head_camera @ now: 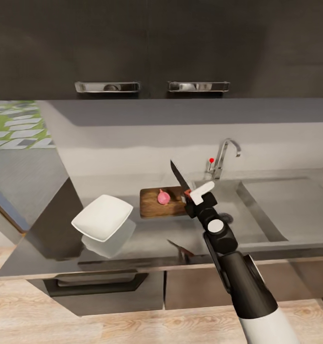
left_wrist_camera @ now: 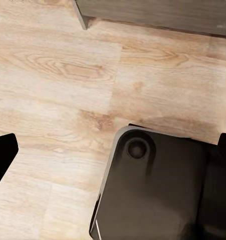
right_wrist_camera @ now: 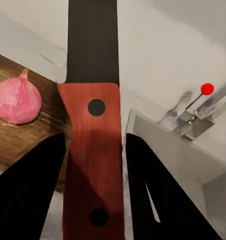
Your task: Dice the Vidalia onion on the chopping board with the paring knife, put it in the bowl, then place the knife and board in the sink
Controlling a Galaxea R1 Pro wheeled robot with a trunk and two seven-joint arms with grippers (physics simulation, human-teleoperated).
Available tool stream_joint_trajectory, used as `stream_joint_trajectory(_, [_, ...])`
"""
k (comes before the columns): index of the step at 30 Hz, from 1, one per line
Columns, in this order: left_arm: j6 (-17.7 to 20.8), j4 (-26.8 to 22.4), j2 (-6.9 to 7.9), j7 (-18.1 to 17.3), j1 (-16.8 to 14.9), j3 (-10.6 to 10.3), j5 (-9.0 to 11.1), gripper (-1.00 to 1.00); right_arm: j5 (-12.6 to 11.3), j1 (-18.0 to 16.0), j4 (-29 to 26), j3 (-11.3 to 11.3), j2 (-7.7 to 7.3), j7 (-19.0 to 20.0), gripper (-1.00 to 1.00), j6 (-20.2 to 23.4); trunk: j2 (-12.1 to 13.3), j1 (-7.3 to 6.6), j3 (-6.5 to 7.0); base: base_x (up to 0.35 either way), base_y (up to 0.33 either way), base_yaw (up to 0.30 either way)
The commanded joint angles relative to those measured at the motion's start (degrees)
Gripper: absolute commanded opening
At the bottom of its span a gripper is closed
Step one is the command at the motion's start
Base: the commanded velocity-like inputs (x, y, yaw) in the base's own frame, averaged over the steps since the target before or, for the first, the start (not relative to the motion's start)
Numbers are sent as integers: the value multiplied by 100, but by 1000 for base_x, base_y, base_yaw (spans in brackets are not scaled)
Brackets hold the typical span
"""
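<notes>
Gripping the knife [head_camera: 179,176] by its red handle, your right gripper [head_camera: 196,194] holds it blade-up above the board [head_camera: 154,206], where the pink onion [head_camera: 164,196] sits beside the sink [head_camera: 257,210]

A pink round onion [head_camera: 164,196] sits on the dark brown wooden chopping board [head_camera: 152,208], left of the steel sink [head_camera: 257,210]. The red-handled, dark-bladed paring knife [head_camera: 181,177] is held above the board's right end. A white squarish bowl [head_camera: 102,217] rests on the grey countertop [head_camera: 47,258], left of the board.

One onion [head_camera: 164,196], one knife [head_camera: 180,177], one board [head_camera: 154,206], one bowl [head_camera: 102,217], two cabinet handles [head_camera: 107,87].
</notes>
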Motion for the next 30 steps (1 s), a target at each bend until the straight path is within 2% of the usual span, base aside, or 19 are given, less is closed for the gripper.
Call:
stream_joint_trajectory(1, [-12, -14, 9, 56, 0, -42, 26, 100, 125, -5, -6, 69, 1, 51, -100, 69, -10, 4, -9, 102, -173, 0])
stream_joint_trajectory(3, [-12, -13, 9, 55, 0, -43, 26, 100, 287, -5, 13, 287, 0, 44, -100, 158, -10, 4, -9, 102, -168, 0])
stream_joint_trajectory(9, [-12, -18, 9, 57, -1, -43, 26, 100, 396, -5, 135, 503, 0, -75, -100, 250, -10, 4, -9, 74, -91, 0])
stream_joint_trajectory(12, [-12, -18, 9, 57, -1, -42, 24, 100, 405, -5, 232, 735, -1, -386, -100, 369, -10, 4, -9, 14, -14, 0])
stream_joint_trajectory(16, [-12, -19, 9, 57, -1, -43, 22, 100, 402, -5, 326, 1114, -6, -1053, -100, 550, -10, 4, -9, 4, -4, 0])
stream_joint_trajectory(19, [-12, -19, 9, 57, -1, -43, 19, 100, 401, -5, 361, 1186, -11, -1253, -100, 667, -10, 4, -9, 0, 0, 0])
stream_joint_trajectory(23, [-12, -19, 9, 57, -1, -42, 19, 100, 401, -5, 513, 1293, -10, -1336, -100, 756, -10, 4, -9, 50, 0, 0])
stream_joint_trajectory(26, [-12, -19, 9, 57, -1, -42, 20, 100, 406, -5, 641, 1525, -8, -1366, -100, 785, -10, 4, -9, 147, 0, 0])
stream_joint_trajectory(30, [-12, -19, 9, 55, -1, -41, 20, 100, 404, -5, 749, 1640, -8, -1417, -100, 800, -10, 4, -9, 202, 0, 0])
